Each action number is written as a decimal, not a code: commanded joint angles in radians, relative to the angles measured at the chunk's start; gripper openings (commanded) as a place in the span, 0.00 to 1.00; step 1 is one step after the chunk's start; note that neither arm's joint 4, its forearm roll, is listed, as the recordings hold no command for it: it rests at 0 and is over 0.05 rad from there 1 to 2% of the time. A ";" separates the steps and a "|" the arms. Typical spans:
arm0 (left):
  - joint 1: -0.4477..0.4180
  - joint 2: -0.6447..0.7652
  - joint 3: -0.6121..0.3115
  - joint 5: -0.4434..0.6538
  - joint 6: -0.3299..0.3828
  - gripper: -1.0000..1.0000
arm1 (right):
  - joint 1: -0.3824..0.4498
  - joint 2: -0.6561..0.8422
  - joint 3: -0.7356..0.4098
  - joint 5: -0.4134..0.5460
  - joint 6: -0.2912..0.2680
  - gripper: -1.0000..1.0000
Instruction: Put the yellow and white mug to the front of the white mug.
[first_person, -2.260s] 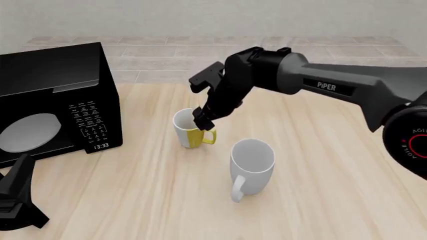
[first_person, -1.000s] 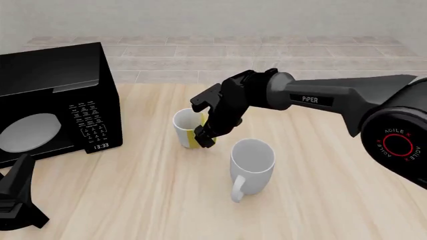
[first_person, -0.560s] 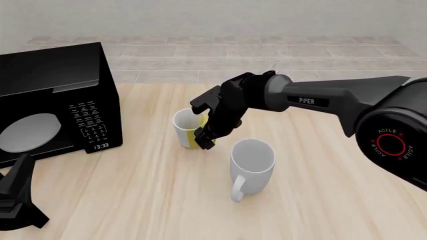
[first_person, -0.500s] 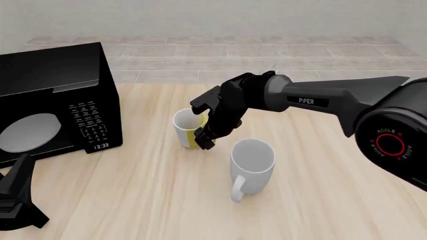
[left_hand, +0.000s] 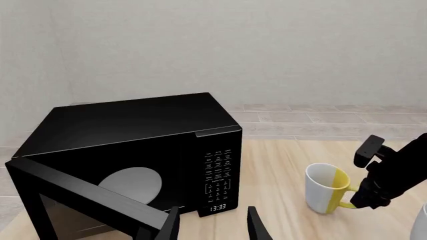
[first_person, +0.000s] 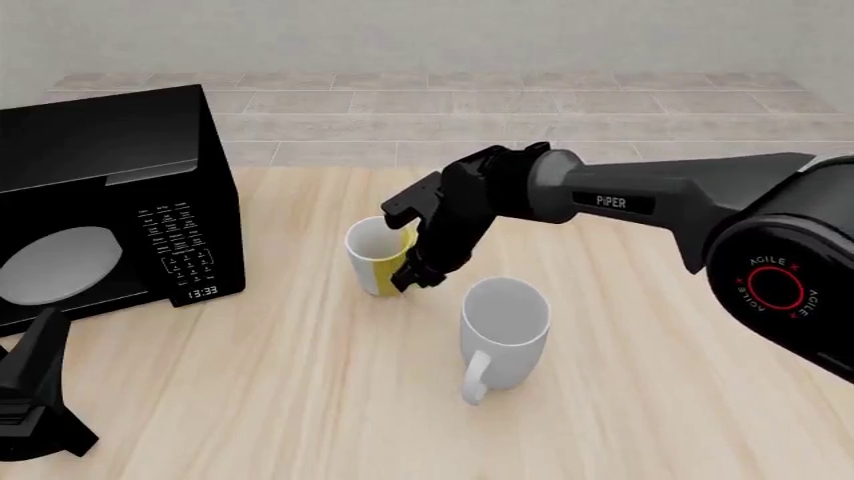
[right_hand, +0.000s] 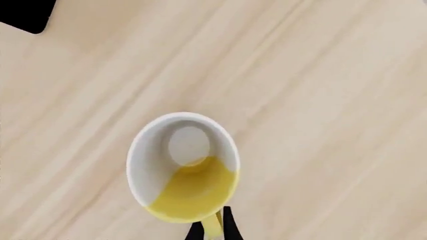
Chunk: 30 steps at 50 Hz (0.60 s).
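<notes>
1. The black microwave (first_person: 114, 200) stands at the table's (first_person: 267, 400) 9 o'clock side, door swung open.
2. The white mug (first_person: 505, 325) stands upright near centre.
3. The yellow and white mug (first_person: 375, 258) stands at 10 o'clock from it, close by.
4. The right gripper (right_hand: 213, 229) pinches its yellow handle.
5. The left gripper (left_hand: 212, 227) idles at 8 o'clock, jaws spread.

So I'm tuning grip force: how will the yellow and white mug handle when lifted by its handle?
Held off-centre by the right hand, the yellow and white mug probably tilts. It looks rigid, glossy, maybe slippery.
</notes>
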 joint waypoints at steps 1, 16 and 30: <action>0.000 0.000 0.004 -0.005 0.000 1.00 | 0.003 -0.006 0.001 0.009 0.001 0.00; 0.000 0.000 0.004 -0.005 0.000 1.00 | -0.003 -0.061 0.007 0.035 -0.006 0.00; 0.000 0.000 0.004 -0.005 0.001 1.00 | -0.015 -0.135 0.015 0.068 -0.020 0.00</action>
